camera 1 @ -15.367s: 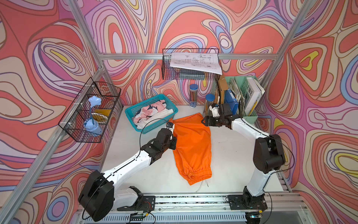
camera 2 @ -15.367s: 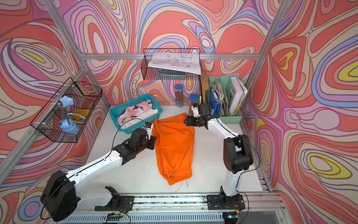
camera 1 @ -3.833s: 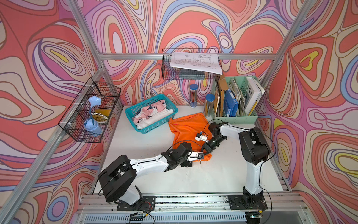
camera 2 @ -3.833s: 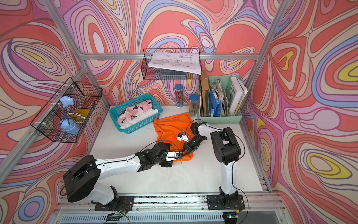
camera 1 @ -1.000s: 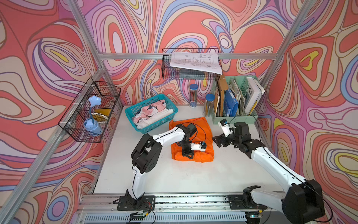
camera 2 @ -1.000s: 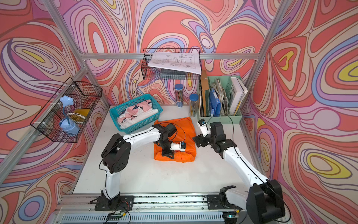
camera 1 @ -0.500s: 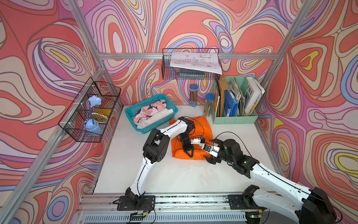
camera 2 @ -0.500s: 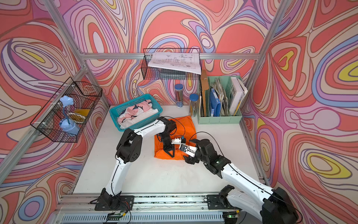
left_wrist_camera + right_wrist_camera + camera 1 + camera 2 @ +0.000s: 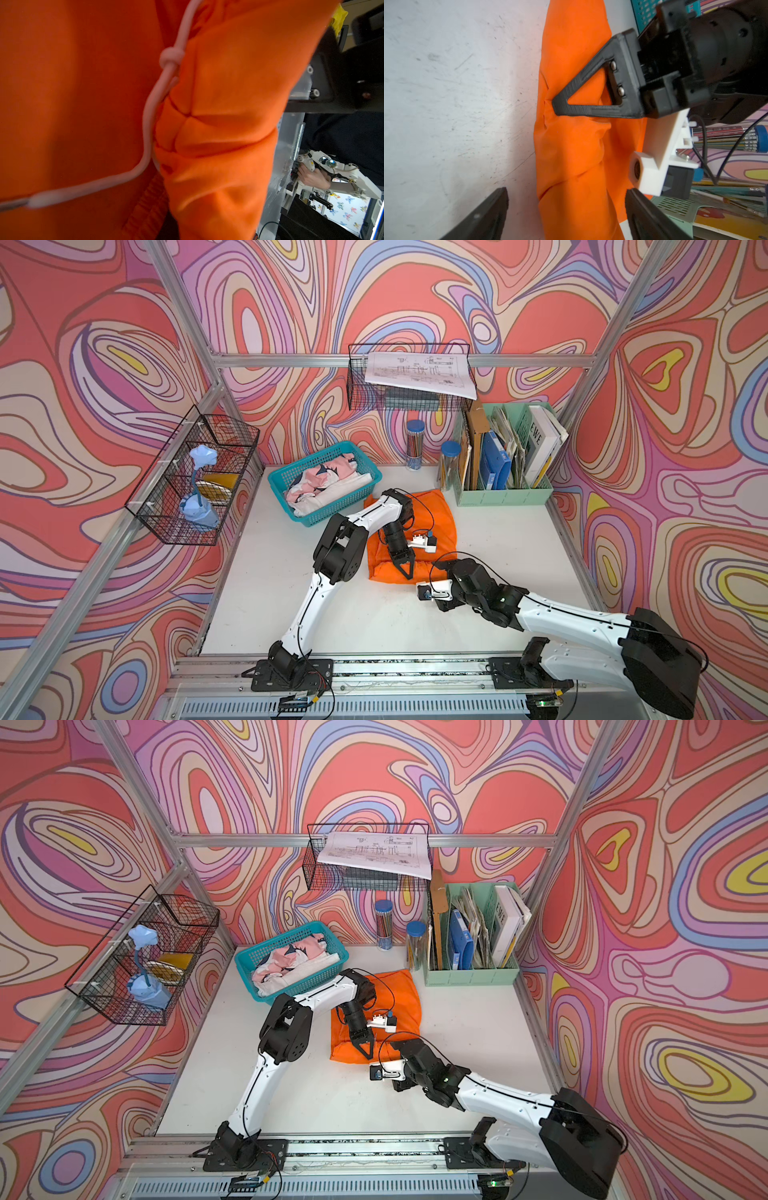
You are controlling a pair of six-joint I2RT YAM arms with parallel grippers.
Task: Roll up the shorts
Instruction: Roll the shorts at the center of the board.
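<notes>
Left gripper [image 9: 555, 104]: pinching the half-rolled bright orange fabric shorts [image 9: 571, 158].
Right gripper [image 9: 566, 193]: hanging released near them.
Risk: I'm fearing unrolling if that pinch slips.

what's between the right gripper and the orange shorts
Nothing visible. In the right wrist view the open right gripper faces the shorts directly, with bare table beside them. The left gripper pinches them farther along, outside that gap.

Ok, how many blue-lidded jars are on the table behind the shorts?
2. The back jar stands by the wall; the front jar stands beside the green file holder. None looks hidden.
</notes>
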